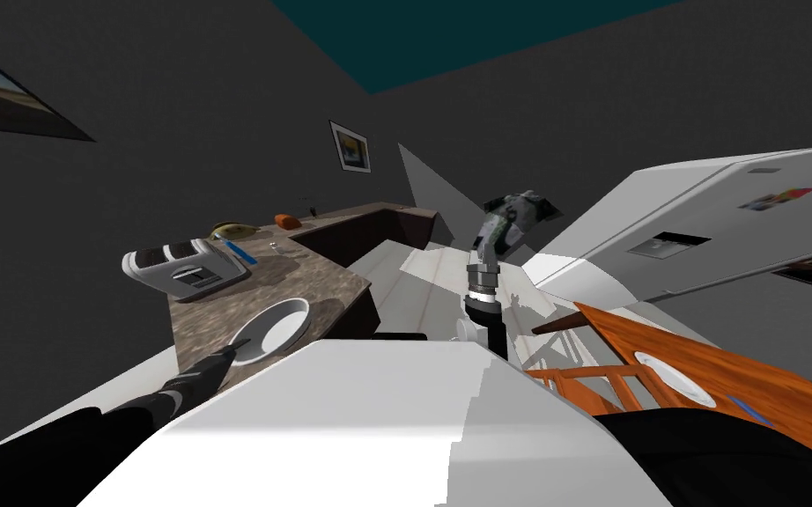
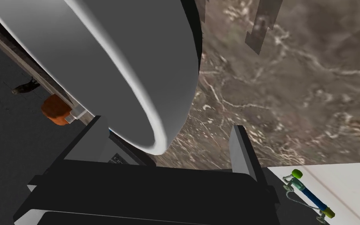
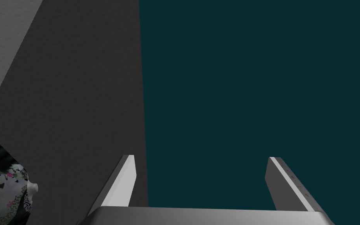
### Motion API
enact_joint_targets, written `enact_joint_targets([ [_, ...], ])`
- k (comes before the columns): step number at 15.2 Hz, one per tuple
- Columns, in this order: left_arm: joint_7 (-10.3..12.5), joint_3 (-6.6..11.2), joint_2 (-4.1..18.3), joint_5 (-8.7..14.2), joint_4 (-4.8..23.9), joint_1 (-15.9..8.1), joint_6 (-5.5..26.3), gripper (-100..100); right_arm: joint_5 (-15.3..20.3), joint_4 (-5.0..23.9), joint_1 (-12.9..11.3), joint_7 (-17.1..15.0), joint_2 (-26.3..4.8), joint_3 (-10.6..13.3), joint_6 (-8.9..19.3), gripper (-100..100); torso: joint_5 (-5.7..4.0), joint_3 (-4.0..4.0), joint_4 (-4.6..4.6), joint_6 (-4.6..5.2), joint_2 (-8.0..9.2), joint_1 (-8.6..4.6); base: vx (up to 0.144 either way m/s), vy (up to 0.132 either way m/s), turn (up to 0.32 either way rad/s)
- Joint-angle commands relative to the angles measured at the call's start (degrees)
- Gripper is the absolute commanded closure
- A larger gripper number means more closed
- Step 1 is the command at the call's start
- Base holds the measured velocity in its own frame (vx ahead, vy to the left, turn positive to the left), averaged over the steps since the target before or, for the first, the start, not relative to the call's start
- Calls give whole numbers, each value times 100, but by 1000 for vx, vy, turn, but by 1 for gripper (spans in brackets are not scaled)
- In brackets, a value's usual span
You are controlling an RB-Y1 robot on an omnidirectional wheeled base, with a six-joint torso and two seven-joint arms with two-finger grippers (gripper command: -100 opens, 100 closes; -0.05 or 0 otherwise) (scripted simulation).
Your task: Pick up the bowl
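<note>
Left wrist view: bowl rim inside pincer.

The bowl runs off my left wrist frame. Upper middle of the head view: a tiny dark thing I can't identify.

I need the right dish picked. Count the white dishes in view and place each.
2. One bowl on the brown marbled counter, its rim inside the open left gripper; one plate on the orange table to my right. Others may be hidden.
</note>
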Motion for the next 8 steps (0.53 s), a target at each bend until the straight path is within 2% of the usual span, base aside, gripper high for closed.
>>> enact_joint_targets([
  [1,-9,59,-4,58,-27,54,169,-100,0,0,0,0,0,0,0,0,0,0,0,0,0,0,40,-10,-31],
  [2,-65,194,0,233,-16,177,381,-100,0,0,0,0,0,0,0,0,0,1,0,-1,2,1,56,-16,-87],
  [3,-65,194,0,233,-16,177,439,-100,0,0,0,0,0,0,0,0,0,0,0,0,0,0,61,-19,-87],
  [4,-118,321,2,399,-6,294,582,-100,0,0,0,0,0,0,0,0,0,-1,0,0,-2,-1,64,-25,-101],
  [6,-118,321,2,399,-6,294,696,-100,0,0,0,0,0,0,0,0,-1,-3,-1,0,-5,-2,55,-15,-62],
  [7,-167,441,2,556,3,404,892,-100,0,0,0,0,0,0,0,0,0,-1,-1,-1,-2,0,50,-12,-65],
  [8,-167,441,2,556,3,404,939,-100,0,0,0,0,0,0,0,0,0,-1,0,0,-1,0,53,-11,-77],
])
